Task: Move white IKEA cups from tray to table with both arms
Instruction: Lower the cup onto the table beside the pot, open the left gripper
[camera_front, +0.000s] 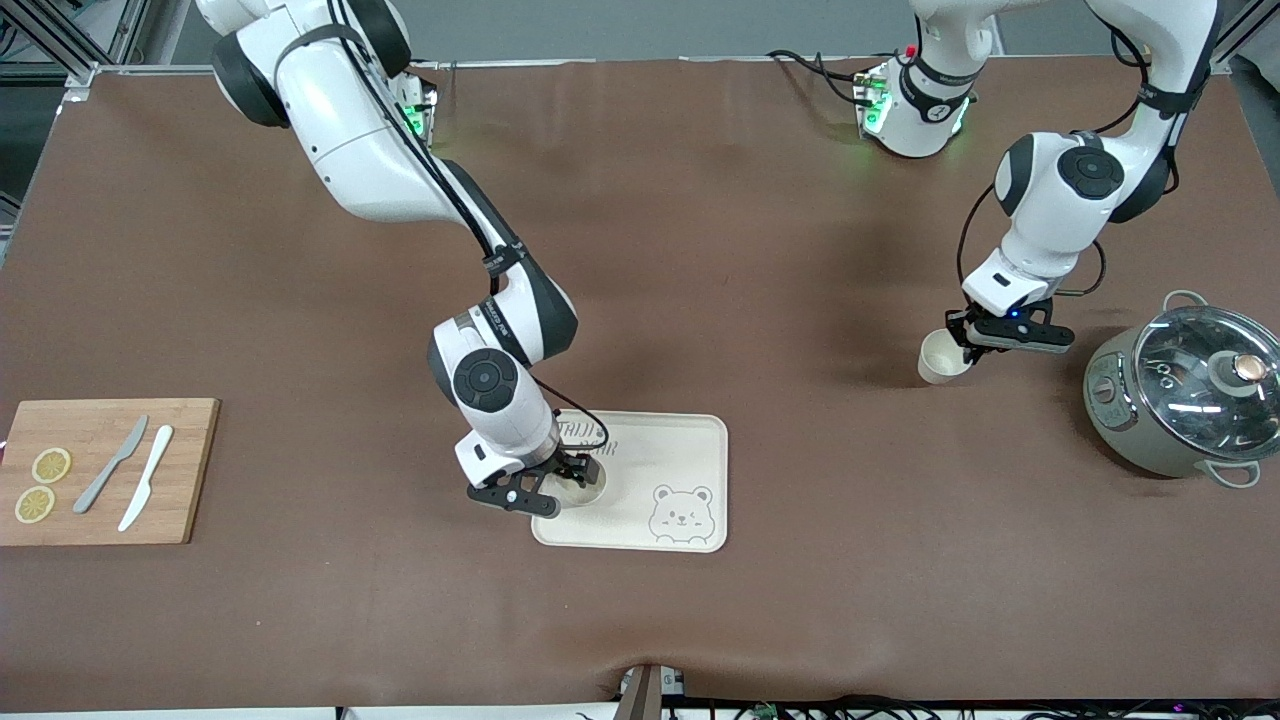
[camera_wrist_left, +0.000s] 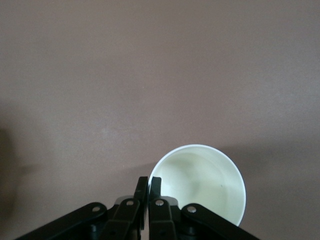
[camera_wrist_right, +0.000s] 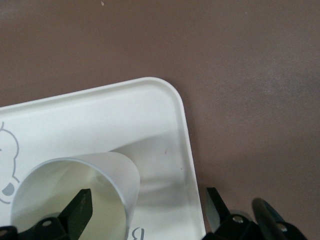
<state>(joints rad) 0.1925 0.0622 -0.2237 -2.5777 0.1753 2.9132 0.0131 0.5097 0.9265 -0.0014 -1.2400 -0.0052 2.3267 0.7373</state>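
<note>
Brown matting covers the whole table (camera_front: 760, 300), with both arms reaching down onto it. Largest of the loose things is a grey-green pot (camera_front: 1180, 395) with a glass lid, at the left arm's end. A bamboo cutting board (camera_front: 190, 470) lies at the right arm's end, carrying two lemon slices (camera_front: 42, 484), a grey knife (camera_front: 110, 464) and a white knife (camera_front: 146, 490). Near the middle sits a cream tray (camera_front: 690, 450) printed with a bear face.

One white cup (camera_front: 588, 480) stands upright on the tray; the right gripper (camera_front: 545, 487) is low around it, fingers (camera_wrist_right: 80, 210) spread wide, one inside the rim and one outside. A second white cup (camera_front: 942, 356) hangs just above the bare mat beside the pot, and the left gripper (camera_front: 968, 340) is pinched tight on its rim (camera_wrist_left: 150, 186).
</note>
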